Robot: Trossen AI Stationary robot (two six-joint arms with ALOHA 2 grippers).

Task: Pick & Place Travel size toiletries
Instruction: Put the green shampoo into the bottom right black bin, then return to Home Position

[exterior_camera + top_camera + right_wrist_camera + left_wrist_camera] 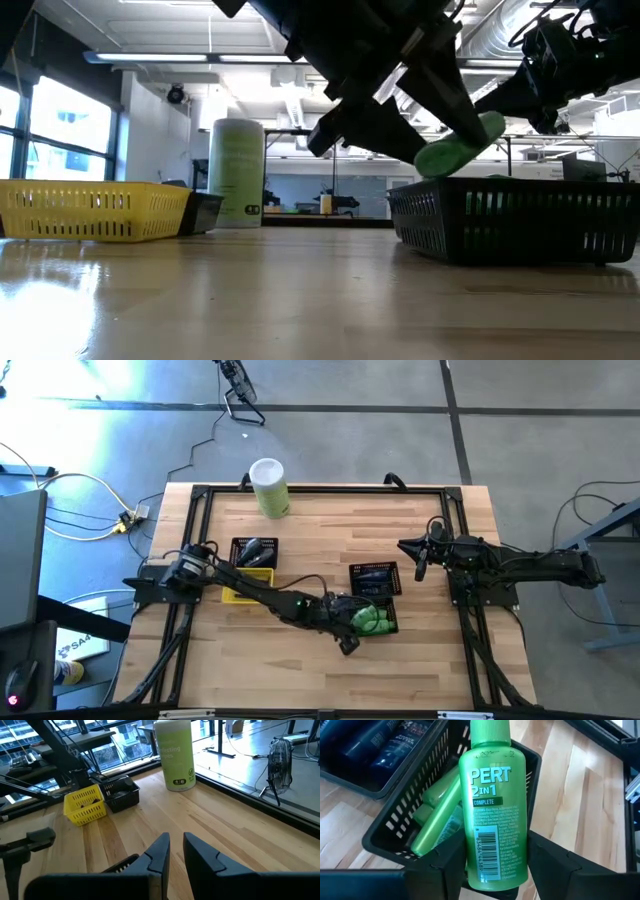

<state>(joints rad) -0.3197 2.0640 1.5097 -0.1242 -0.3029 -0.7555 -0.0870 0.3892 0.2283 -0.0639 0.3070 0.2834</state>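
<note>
A: From the high view, what is the left gripper doing?

B: It is reaching across the worktop and hanging over the black basket nearest the front edge, which is already holding green toiletries. A second black basket with dark tubes is sitting just behind it. The right gripper is waiting near the right side, away from the baskets.

A: And level with the worktop?

B: The green bottle is hanging tilted, just above the basket's rim, between the fingers of the left gripper. The yellow tray and the tall pale-green canister are standing well apart on the far side.

A: The left wrist view?

B: The gripper is opening around the green bottle at its lower end, cap pointing away, directly over the basket, where more green bottles are lying.

A: The right wrist view?

B: The right gripper is idling with its fingers nearly together, holding nothing, looking toward the canister and yellow tray.

A: So which step?

B: I judge it is the placing step: the bottle is being carried over its basket. Next calls for lowering slightly and opening the fingers further so it is dropping among the others, not on the rim.
</note>
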